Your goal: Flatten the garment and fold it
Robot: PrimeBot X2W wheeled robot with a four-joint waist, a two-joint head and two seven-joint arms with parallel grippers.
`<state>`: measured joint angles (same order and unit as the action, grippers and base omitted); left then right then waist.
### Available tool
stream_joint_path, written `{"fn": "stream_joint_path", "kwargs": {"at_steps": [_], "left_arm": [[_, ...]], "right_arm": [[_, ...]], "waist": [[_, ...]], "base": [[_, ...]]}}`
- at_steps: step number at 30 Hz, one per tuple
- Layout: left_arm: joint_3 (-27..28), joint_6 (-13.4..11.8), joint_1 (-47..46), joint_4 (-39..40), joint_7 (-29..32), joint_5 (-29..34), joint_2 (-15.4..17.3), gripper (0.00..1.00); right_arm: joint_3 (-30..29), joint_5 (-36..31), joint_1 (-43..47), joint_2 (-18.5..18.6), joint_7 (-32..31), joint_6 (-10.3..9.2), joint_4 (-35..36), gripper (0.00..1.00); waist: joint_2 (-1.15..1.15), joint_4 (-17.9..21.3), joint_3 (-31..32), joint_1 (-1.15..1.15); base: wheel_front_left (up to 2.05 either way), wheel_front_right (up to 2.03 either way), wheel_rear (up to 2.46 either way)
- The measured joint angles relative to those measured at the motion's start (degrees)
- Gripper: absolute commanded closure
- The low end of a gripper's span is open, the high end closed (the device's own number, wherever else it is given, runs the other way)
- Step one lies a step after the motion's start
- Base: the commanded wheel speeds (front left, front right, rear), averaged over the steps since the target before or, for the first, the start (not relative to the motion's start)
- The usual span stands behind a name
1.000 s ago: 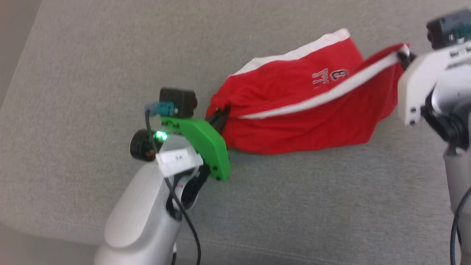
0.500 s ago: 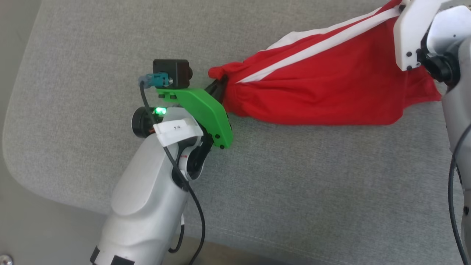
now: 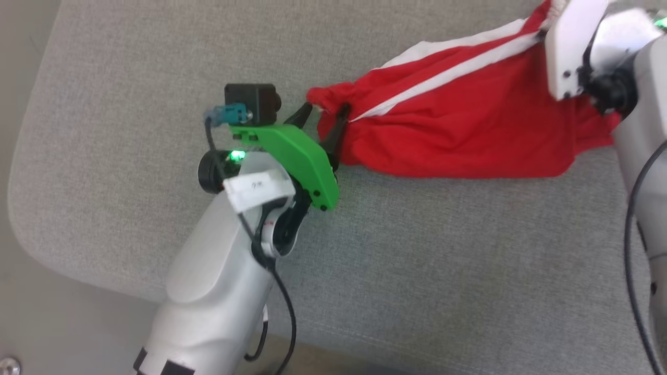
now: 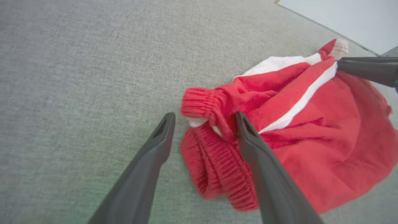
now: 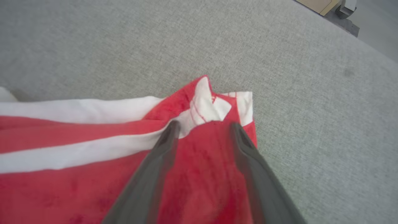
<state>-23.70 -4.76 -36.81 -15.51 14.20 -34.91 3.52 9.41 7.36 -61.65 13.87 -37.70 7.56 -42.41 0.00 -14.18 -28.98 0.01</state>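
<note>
The garment (image 3: 469,125) is bright red with a white stripe and lies stretched across a grey fabric surface between my two arms. My left gripper (image 3: 327,107) stands open at its left end. In the left wrist view the left gripper (image 4: 205,119) has the garment's (image 4: 326,140) bunched elastic waistband (image 4: 202,104) loose between its spread fingers. My right gripper (image 5: 205,127) is open too, its fingers resting over the garment's (image 5: 62,186) white-trimmed corner (image 5: 211,105). In the head view the white wrist housing (image 3: 570,47) hides those fingers.
The grey padded surface (image 3: 417,260) has a rounded corner at the lower left, with floor (image 3: 31,312) beyond it. One right-arm finger (image 4: 367,68) reaches into the left wrist view from the right. A tan object (image 5: 323,4) sits past the surface's far edge.
Both grippers were shut on the garment's ends and have now opened, so the waistband and the trimmed corner lie loose. The head camera also shifted after the earliest frame.
</note>
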Motion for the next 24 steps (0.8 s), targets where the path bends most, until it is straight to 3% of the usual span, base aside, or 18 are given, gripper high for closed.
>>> {"fn": "stream_joint_path", "kwargs": {"at_steps": [6,14,18,24], "left_arm": [[1.46,0.15,6.58,4.16,-8.77,1.22,2.58,0.00],[4.85,0.14,14.31,4.95,-26.88,5.35,4.87,0.00],[6.87,0.55,15.63,5.47,-28.73,8.96,5.10,0.00],[12.38,3.79,17.16,12.06,-28.94,18.19,2.79,0.00]], "right_arm": [[1.96,5.19,5.97,0.38,8.12,0.01,3.05,0.00],[-2.41,9.70,15.11,1.33,17.39,0.01,6.04,0.00],[-6.94,10.60,17.86,-0.14,21.65,0.01,5.90,0.00],[-12.63,9.40,18.24,-3.59,23.69,0.01,2.72,0.00]], "waist": [[0.00,1.15,3.67,0.00],[0.00,2.53,9.57,-0.01],[0.00,3.10,11.62,-0.01],[0.00,3.66,11.68,-0.01]], "base": [[0.00,0.00,0.00],[0.00,0.00,0.00],[0.00,0.00,0.00],[0.00,0.00,0.00]]}}
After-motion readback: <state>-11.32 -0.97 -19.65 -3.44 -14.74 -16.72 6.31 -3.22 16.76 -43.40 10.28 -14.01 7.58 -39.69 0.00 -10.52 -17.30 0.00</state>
